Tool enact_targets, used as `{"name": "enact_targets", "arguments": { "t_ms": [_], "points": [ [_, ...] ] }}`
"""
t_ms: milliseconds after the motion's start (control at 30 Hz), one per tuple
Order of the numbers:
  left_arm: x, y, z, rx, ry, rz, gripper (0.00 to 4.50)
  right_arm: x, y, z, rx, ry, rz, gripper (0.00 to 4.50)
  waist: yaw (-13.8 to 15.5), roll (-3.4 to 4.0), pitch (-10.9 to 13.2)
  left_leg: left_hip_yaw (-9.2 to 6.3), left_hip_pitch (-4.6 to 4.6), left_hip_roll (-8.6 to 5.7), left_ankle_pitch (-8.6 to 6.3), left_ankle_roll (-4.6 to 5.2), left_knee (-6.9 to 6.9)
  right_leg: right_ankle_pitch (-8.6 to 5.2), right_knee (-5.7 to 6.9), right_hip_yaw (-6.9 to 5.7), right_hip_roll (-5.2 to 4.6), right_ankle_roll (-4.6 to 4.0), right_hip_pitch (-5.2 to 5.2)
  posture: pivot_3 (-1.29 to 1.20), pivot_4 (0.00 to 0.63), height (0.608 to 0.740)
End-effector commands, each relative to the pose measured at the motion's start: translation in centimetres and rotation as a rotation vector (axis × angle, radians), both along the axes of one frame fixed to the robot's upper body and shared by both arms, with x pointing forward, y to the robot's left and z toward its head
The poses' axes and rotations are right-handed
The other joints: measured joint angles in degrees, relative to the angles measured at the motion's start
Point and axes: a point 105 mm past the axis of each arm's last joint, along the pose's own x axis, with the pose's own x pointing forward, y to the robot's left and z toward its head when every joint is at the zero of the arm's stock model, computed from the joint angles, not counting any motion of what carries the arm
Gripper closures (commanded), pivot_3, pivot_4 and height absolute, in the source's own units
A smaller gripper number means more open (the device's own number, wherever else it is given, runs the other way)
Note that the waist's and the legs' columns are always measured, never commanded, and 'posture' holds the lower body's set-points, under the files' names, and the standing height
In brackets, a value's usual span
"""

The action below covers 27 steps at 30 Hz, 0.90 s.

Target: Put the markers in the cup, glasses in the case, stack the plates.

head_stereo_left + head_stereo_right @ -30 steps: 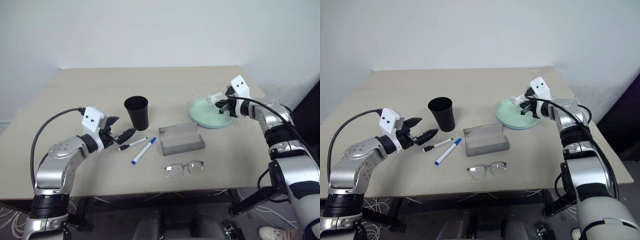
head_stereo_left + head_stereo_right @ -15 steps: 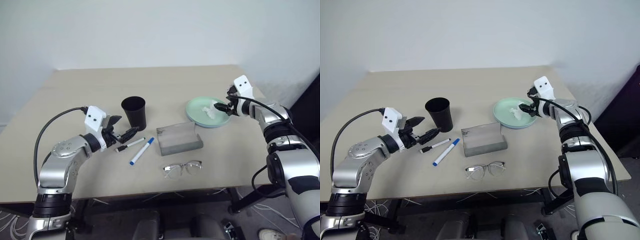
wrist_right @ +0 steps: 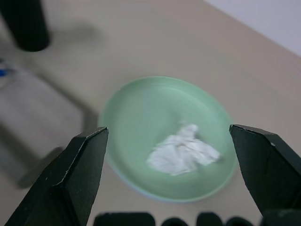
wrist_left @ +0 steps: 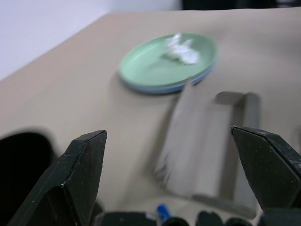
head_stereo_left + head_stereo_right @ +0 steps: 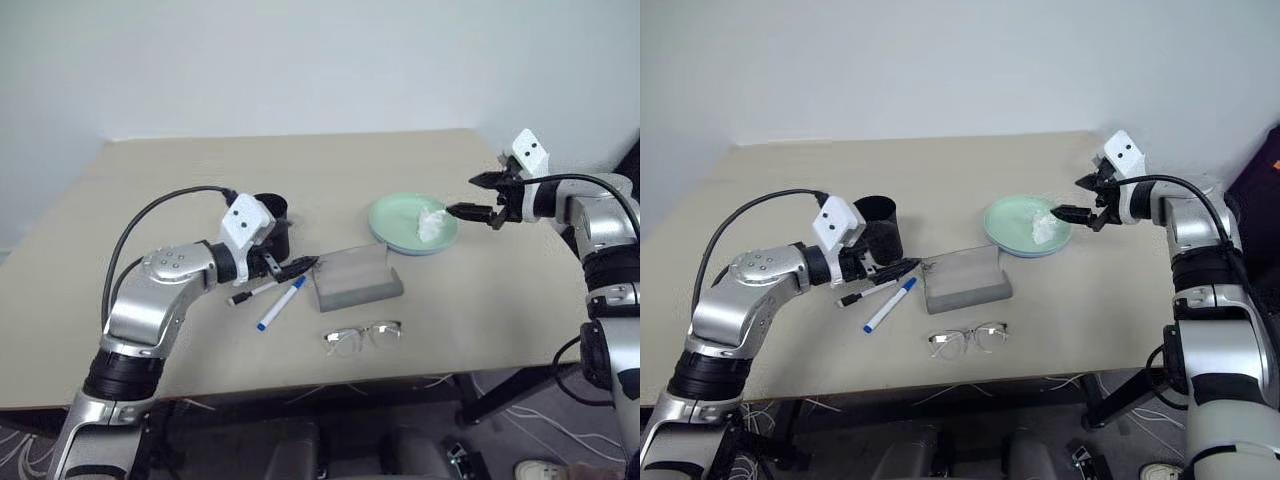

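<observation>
The mint green plate (image 5: 395,215) lies on the light blue plate (image 4: 164,89), whose rim shows beneath it. A crumpled white tissue (image 5: 432,222) rests in the green plate. My right gripper (image 5: 480,197) hovers open just right of the plates, holding nothing. My left gripper (image 5: 291,265) stands open above the markers, pointing at the grey case (image 5: 357,277). The black-capped marker (image 5: 254,292) and the blue-capped marker (image 5: 283,303) lie side by side on the table. The black cup (image 5: 278,228) stands behind my left wrist, partly hidden. The glasses (image 5: 362,337) lie in front of the case.
The tan table (image 5: 200,180) has open surface at the back and far left. Its front edge runs just below the glasses. A black cable (image 5: 165,205) loops over my left arm.
My right gripper opened, left the tissue in the green plate and drew back up and to the right. My left gripper swung right, from beside the cup towards the case.
</observation>
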Motion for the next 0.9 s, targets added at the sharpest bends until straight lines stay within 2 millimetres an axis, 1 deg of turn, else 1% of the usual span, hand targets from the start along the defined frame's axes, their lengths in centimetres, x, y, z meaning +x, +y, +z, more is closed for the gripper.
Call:
{"name": "enact_targets", "arguments": {
  "t_ms": [33, 100, 167, 300, 467, 567, 700, 900],
  "points": [
    [-0.3, -1.8, 1.6, 0.073, -0.051, -0.094, 0.0, -2.0, 0.5, 3.5, 0.055, -0.063, 0.138, 0.04, 0.0, 0.0, 0.0, 0.0, 0.0, 0.0, 0.01, 0.01, 0.01, 0.0, 0.0, 0.0, -0.01, 0.02, 0.0, 0.0, 0.0, 0.725],
    [-0.3, -2.9, 1.6, 0.156, -0.079, -0.124, 0.0, -3.1, 0.5, 3.8, 0.056, -0.044, 0.2, 0.04, 0.1, 0.0, 0.0, -0.02, 0.04, 0.01, 0.0, 0.01, 0.02, -0.02, -0.01, -0.01, -0.03, 0.08, -0.02, 0.0, 0.0, 0.725],
    [-0.5, -4.2, 1.7, 0.205, -0.069, -0.165, 0.0, -3.9, 0.7, 3.9, 0.053, -0.039, 0.237, 0.04, 0.3, -0.01, 0.0, -0.04, 0.05, 0.02, 0.0, 0.02, 0.03, -0.08, -0.03, -0.05, -0.06, 0.16, -0.02, 0.0, 0.0, 0.725],
    [-0.5, -6.5, 1.2, 0.375, -0.06, -0.227, 0.0, -4.2, 1.1, 3.7, 0.06, -0.034, 0.241, 0.04, 0.3, -0.01, 0.0, 0.0, 0.04, 0.03, -0.02, 0.04, 0.06, -0.08, -0.02, -0.05, -0.11, 0.18, -0.04, 0.0, 0.0, 0.725],
    [-1.2, -9.2, -0.1, 0.496, -0.029, -0.337, 0.0, -4.4, 1.2, 3.3, 0.058, -0.029, 0.233, 0.04, 0.3, -0.01, 0.0, 0.01, 0.03, 0.04, -0.02, 0.04, 0.05, -0.09, -0.03, -0.02, -0.1, 0.18, -0.05, 0.0, 0.0, 0.725],
    [-1.6, -9.9, -1.1, 0.574, -0.007, -0.376, 0.0, -4.7, 1.1, 3.1, 0.058, -0.023, 0.227, 0.04, 0.3, 0.01, 0.0, -0.01, 0.01, 0.06, -0.02, 0.04, 0.05, -0.09, -0.03, -0.01, -0.07, 0.18, -0.05, 0.0, 0.0, 0.725],
    [-2.0, -10.8, -1.8, 0.66, 0.01, -0.422, 0.0, -5.1, 0.8, 2.7, 0.053, -0.009, 0.214, 0.04, 0.3, 0.02, 0.0, -0.03, 0.01, 0.06, -0.02, 0.05, 0.12, -0.09, 0.0, -0.03, -0.06, 0.19, -0.04, 0.0, 0.0, 0.725],
    [-2.1, -11.2, -2.9, 0.743, 0.033, -0.444, 0.0, -5.5, 0.7, 2.5, 0.057, 0.0, 0.199, 0.04, 0.3, 0.02, 0.0, -0.05, 0.01, 0.05, -0.09, 0.18, 0.3, -0.1, -0.02, -0.02, -0.1, 0.2, -0.02, 0.0, 0.0, 0.725]
  ]
}}
